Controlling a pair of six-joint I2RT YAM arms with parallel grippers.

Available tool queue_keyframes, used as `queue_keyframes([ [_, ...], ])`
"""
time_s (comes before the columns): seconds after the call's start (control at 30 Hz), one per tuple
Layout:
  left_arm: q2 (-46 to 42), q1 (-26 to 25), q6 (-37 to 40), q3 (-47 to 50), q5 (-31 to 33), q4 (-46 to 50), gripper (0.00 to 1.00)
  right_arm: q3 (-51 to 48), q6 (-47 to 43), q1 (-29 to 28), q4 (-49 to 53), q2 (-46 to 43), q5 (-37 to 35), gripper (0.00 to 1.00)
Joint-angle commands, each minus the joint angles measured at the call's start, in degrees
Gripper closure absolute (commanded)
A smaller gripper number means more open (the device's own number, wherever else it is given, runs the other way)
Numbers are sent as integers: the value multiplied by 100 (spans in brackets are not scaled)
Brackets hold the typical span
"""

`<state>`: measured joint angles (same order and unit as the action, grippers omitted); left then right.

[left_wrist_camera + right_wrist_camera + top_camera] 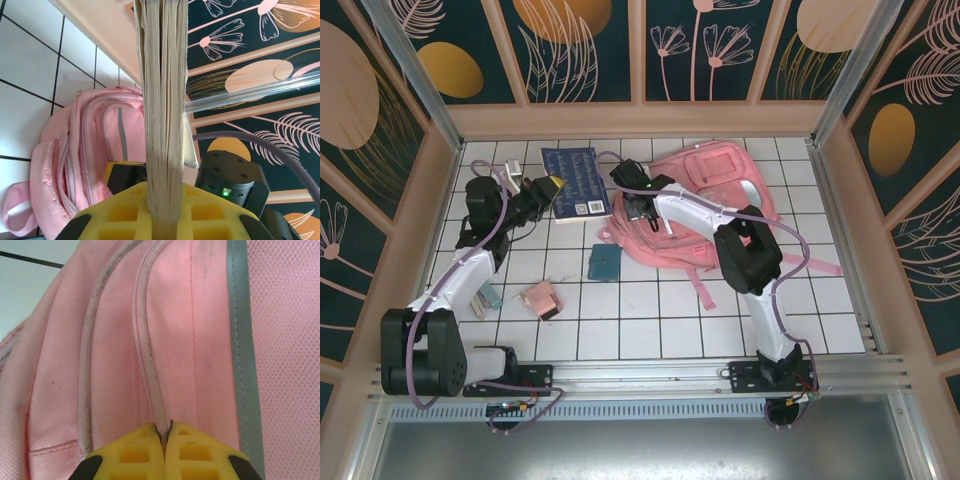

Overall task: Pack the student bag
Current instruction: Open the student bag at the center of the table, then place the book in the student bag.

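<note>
While the left gripper (546,190) clamps the blue book (575,180) edgewise at back left, the student bag (720,190) lies just to its right, its zip seam (148,380) pinched in the closed right gripper (165,436), the nearer arm.

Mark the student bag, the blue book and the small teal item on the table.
student bag (715,172), top external view, on its front pocket panel.
blue book (576,178), top external view, middle of its cover.
small teal item (604,263), top external view, its centre.
</note>
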<state>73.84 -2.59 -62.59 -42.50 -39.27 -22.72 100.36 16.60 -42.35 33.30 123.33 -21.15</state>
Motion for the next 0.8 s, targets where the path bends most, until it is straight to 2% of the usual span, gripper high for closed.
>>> queue_keyframes([
  [0.0, -127, -12, -111, 203, 36, -488, 100, 183, -10, 159, 156, -594, -146, 100],
  [0.13, -9, -145, -202, 365, 227, -690, 100, 510, 54, 523, 186, -1064, 446, 100],
  [0.3, 457, -611, -365, 338, 499, -1024, 100, 795, 124, 996, 214, -1494, 1236, 100],
  [0.43, 1012, -958, -732, 320, 726, -1683, 100, 657, 284, 1449, -51, -1898, 2235, 100],
  [0.57, 1657, -1477, -856, -172, 967, -1935, 100, 329, 485, 1855, -478, -2271, 3313, 100],
  [0.77, 2801, -2243, -981, -1177, 1134, -2166, 100, 7, 845, 2323, -861, -2583, 4209, 100],
])
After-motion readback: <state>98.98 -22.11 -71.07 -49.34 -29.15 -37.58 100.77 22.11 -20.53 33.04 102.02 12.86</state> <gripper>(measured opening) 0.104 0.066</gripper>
